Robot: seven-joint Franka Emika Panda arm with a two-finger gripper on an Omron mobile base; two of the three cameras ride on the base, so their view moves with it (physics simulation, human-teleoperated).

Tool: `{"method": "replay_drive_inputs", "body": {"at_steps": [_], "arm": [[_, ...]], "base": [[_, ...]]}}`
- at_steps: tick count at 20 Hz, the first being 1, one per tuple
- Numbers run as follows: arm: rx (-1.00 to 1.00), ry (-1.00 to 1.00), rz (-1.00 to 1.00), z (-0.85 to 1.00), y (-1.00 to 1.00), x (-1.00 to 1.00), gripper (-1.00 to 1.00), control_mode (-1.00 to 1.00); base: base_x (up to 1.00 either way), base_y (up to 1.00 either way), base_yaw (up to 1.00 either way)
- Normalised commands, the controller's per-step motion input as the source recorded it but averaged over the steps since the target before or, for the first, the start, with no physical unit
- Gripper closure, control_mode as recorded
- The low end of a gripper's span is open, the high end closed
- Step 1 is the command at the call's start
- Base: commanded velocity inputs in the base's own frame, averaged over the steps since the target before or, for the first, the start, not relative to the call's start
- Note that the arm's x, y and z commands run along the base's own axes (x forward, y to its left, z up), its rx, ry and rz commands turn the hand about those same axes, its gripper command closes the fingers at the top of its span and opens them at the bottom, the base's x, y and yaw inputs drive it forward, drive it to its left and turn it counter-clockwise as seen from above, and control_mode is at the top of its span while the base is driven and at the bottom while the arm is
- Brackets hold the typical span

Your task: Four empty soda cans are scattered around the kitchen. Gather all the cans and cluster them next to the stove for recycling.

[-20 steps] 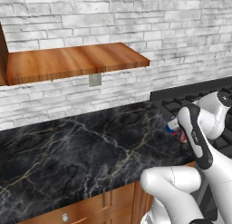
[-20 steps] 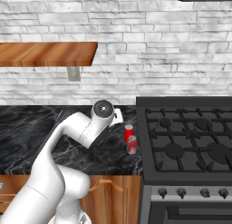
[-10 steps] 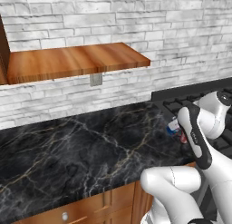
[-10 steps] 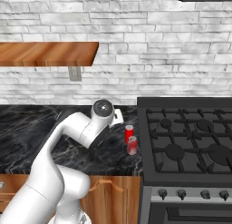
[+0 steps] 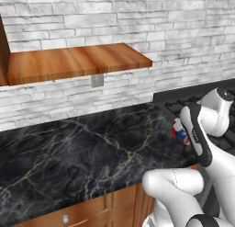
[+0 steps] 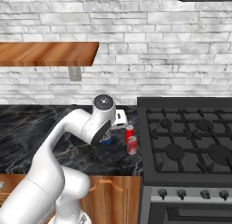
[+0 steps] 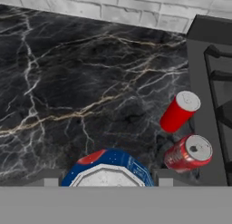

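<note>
A blue and white soda can sits between my two fingertips at the bottom of the hand view, and my gripper is shut on it. From the right base view the lower part of that can peeks out under the white forearm, low over the black marble counter. Two red soda cans stand upright close together right beside the stove's left edge; they appear again as red cans next to the stove. I cannot tell whether the held can touches the counter.
A wooden shelf hangs on the white brick wall above the counter. Wooden cabinet drawers run below the counter's front edge. The stove's knobs line its front.
</note>
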Motion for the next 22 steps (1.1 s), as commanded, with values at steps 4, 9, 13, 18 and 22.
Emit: {"method": "replay_drive_inputs", "body": {"at_steps": [4,9,13,18,22], "arm": [[-0.03,0.02,-0.01,-0.13,0.06,0.36,1.0,-1.0],[-0.02,0.14,-0.02,-0.27,-0.01,0.74,1.0,-1.0],[0.0,0.29,-0.02,-0.27,-0.24,0.66,1.0,-1.0],[0.0,0.24,0.0,-0.25,-0.28,0.51,1.0,-1.0],[0.0,0.02,0.0,-0.03,-0.03,0.03,1.0,-1.0]], "base": [[0.0,0.0,0.0],[0.0,0.0,0.0],[0.0,0.0,0.0],[0.0,0.0,0.0],[0.0,0.0,0.0]]}}
